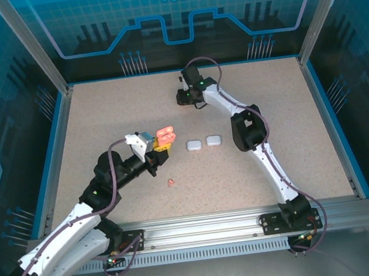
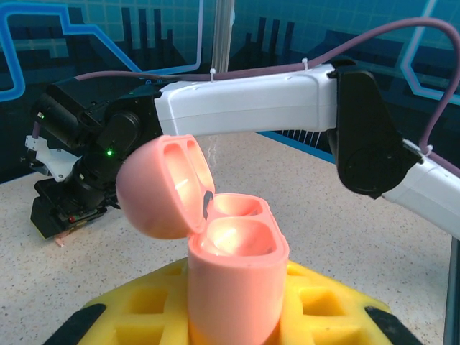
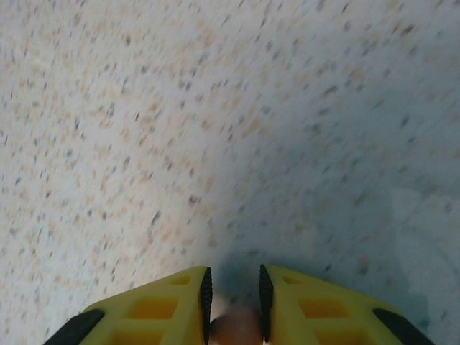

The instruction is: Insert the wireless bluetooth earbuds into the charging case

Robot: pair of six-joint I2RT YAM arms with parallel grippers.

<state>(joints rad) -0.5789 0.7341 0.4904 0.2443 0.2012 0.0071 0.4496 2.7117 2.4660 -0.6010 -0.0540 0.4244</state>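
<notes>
since both wells of the salmon case [image 2: 233, 287] are empty and its lid leans back on the hinge, the case reads as held out for loading. the left gripper [image 1: 161, 147] clamps its lower body between yellow fingers [image 2: 323, 309], mouth up and clear of the table [image 1: 101, 114], so an earbud can come in from above.

the likely candidate is the salmon earbud [image 3: 236, 329], a small rounded thing pinched between the narrow pads of the right gripper [image 3: 235, 291]. only its top shows, so i cannot tell how its stem points. that gripper sits low over the far middle of the table, well apart from the case, which suggests the carry across is not yet made.

a loose earbud [image 1: 170, 181] of the same colour lies on the table near the left arm, in front of the case. two white cases [image 1: 194, 145] rest closed, side by side, just right of the salmon one and between the arms.

the table is a speckled beige sheet with a blue border. around it stand aluminium posts [image 1: 32, 45] and dark blue panels printed with circuit lines, and a metal rail [image 1: 215, 225] carries the arm bases at the near edge.
</notes>
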